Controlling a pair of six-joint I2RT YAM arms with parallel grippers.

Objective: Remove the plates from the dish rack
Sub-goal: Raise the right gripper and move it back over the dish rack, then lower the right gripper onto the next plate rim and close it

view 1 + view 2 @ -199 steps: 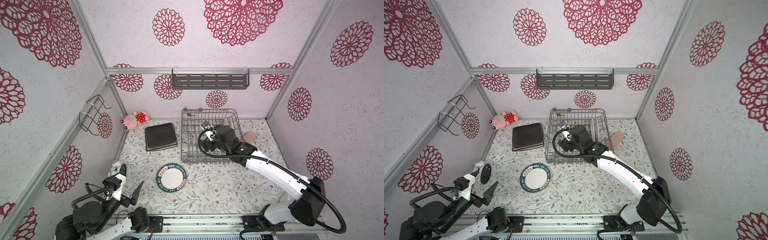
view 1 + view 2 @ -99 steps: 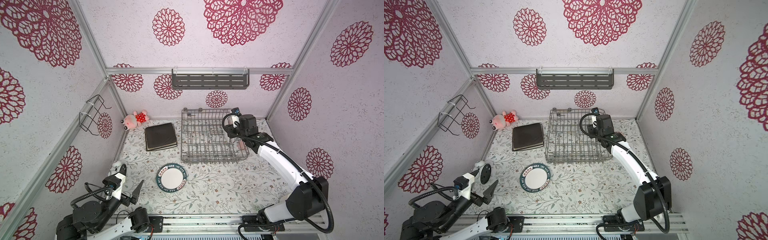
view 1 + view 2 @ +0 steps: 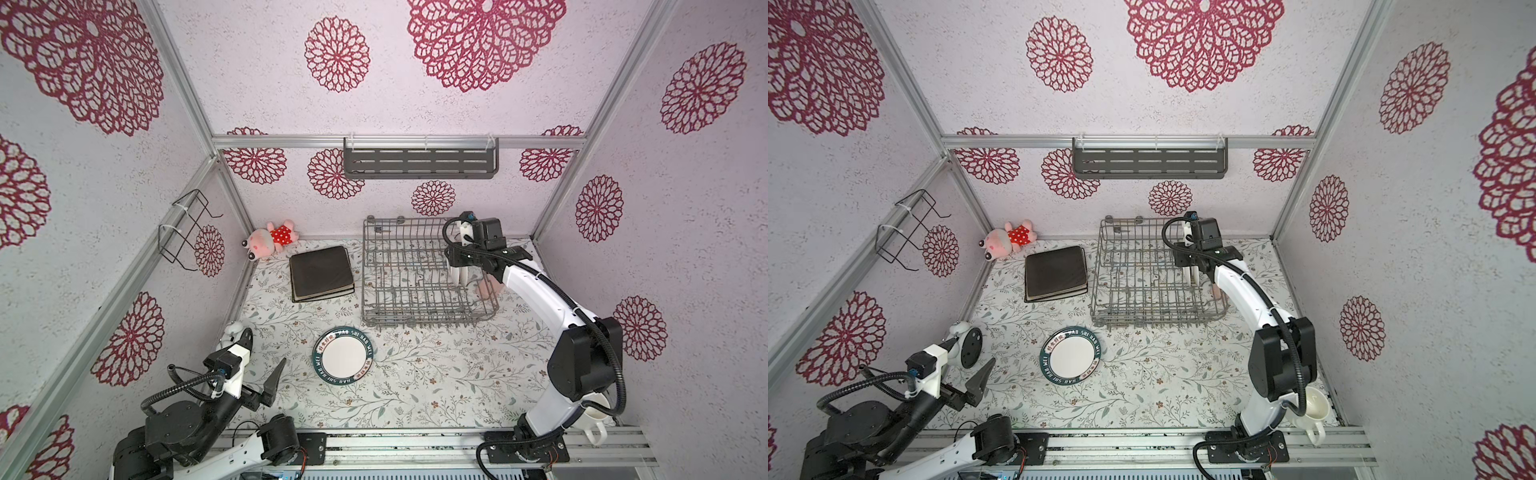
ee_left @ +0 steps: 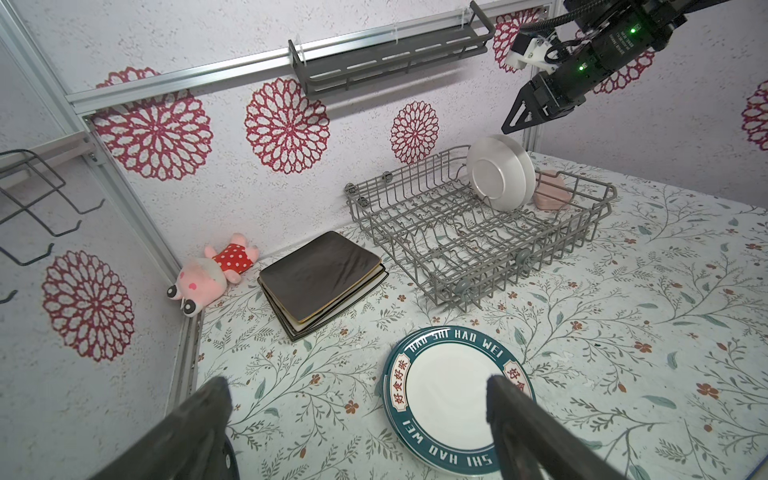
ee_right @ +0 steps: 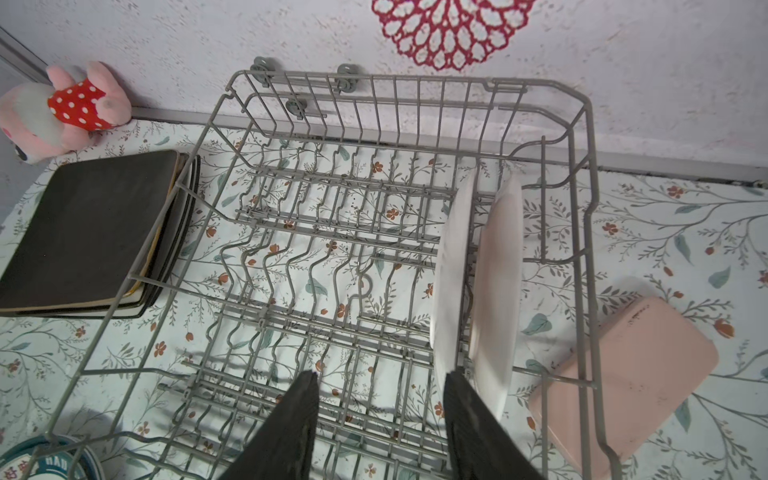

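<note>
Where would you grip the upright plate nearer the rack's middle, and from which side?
The plate stands on edge among the rack wires, thin edge up, so grip its upper rim from above, pinching across both faces. The second plate close beside it probably leaves a tight gap.

- Grey metal wire dish rack stands on the tabletop by the back wall.
- Two round white plates stand on edge, side by side, between its tines.
- Stacked square plates, dark brown on top, lie flat beside it.
- Round white plate with teal lettered rim lies flat in front.
</note>
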